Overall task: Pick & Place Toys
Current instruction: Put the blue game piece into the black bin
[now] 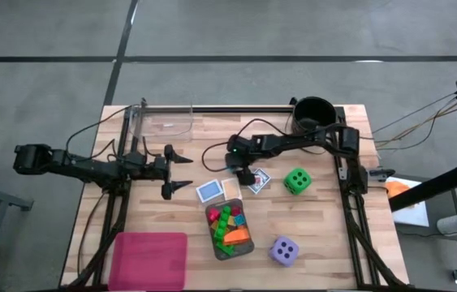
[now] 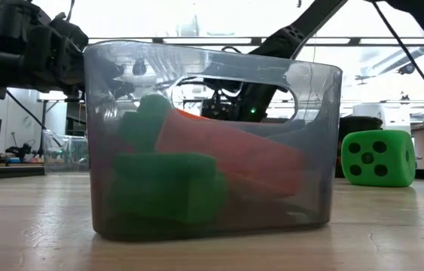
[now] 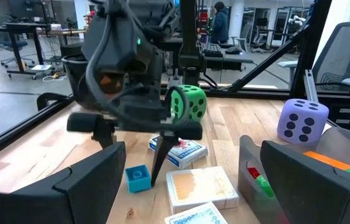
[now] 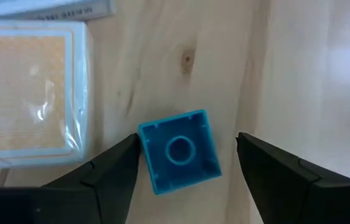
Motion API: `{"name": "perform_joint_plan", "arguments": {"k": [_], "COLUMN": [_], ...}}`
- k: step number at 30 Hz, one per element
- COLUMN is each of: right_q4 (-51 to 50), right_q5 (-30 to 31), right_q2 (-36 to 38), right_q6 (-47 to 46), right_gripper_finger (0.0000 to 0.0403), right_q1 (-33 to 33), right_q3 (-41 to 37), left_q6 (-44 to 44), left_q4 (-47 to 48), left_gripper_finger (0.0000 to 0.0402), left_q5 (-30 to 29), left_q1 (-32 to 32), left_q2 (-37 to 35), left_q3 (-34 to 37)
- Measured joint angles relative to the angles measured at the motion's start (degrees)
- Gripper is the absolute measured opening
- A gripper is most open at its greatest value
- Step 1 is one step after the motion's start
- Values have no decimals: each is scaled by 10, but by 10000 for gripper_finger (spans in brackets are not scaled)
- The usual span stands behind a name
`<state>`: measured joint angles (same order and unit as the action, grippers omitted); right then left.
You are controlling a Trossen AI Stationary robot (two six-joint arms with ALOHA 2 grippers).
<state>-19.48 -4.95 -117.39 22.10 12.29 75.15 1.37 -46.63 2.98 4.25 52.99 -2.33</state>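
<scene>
Blue block (image 4: 179, 151) lies on the wooden table (image 1: 325, 235) between the right gripper's (image 4: 187, 163) 2 spread fingers, one fingertip touching its side, the other apart from it; 3 cards lie just beside it, the orange-backed card (image 4: 24, 93) nearest; the grey tray (image 1: 230, 229) holds green, red and orange blocks; the left gripper (image 1: 181, 171) hovers open nearby, holding nothing.

Block (image 4: 179, 151) lies on the table (image 4: 299, 74) between the jaws (beside 3 cards (image 4: 28, 93)).
</scene>
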Motion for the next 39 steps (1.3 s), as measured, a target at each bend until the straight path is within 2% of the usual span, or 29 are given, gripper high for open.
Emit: {"name": "perform_joint_plan", "arguments": {"k": [4,6,13,21,29,33,36,39], "right_q4": [-38,-52,-61,-69,-71,-11,115,263], "right_q5": [-2,-3,-10,-7,-12,-91,-194,-252], "right_q2": [-18,-26,-30,-13,49,88,114,126], "right_q6": [4,3,-2,-7,-3,-9,-29,-66], "right_gripper_finger": [264,250,129,131,131,131,131,131], "right_q1": [0,0,-1,-1,0,0,-4,-16], "right_q3": [28,38,42,40,37,13,-38,-107], "left_q6": [0,0,2,2,2,2,2,2], "left_q4": [3,3,4,3,3,4,5,6], "left_gripper_finger": [377,377,377,377,377,377,377,377], "left_q5": [0,0,0,0,-1,-3,-5,-5], "left_q1": [0,0,0,0,0,0,0,0], "left_q2": [0,0,0,0,0,0,0,0], "left_q3": [0,0,0,0,0,0,0,0]}}
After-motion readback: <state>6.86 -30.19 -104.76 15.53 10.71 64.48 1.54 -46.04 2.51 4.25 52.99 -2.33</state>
